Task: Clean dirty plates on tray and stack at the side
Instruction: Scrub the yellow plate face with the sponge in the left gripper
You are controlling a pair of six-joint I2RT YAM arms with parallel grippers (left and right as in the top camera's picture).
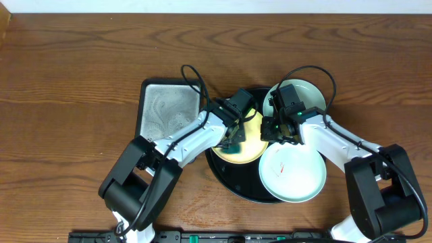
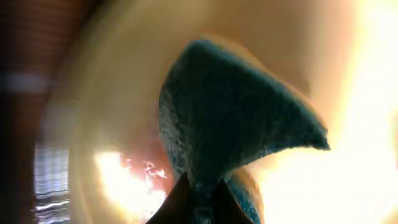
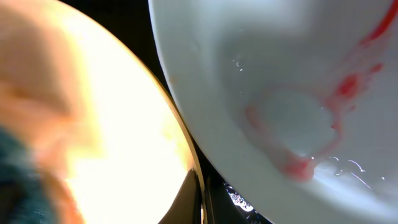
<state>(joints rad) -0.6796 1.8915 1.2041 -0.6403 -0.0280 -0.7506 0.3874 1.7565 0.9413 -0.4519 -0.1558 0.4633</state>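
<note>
Sponge (image 2: 236, 118), blue-green, fills the left wrist view. It is pinched at its lower end by the almost closed fingers of the left pincer (image 2: 200, 202) and pressed onto the yellow plate (image 1: 250, 140), just beside a reddish smear (image 2: 140, 171). The step in hand looks like the scrubbing of this first plate, so the task seems early.

Just off the left rim of the black tray (image 1: 229, 179) lies a grey metal tray (image 1: 165, 111) with foam. The yellow plate sits on the black tray's left half. Near the tray's middle, the right pincer (image 3: 200, 202) is narrowed onto the yellow plate's right rim, apparently to steady it. A mint plate (image 1: 293, 172) with a red smear (image 3: 292, 165) lies on the tray's right front, reaching over its rim. A second mint plate (image 1: 307, 94) rests at the tray's right back edge, and the right arm hides part of it.

The next move probably calls for the sponge to sweep across the smear while the rim grip holds. The smeared mint plate lies just beside the gripped rim and crowds the right pincer. With the grey tray at the left, the stack may suit the tabletop (image 1: 67, 81) beyond it, or off the black tray's right side.
</note>
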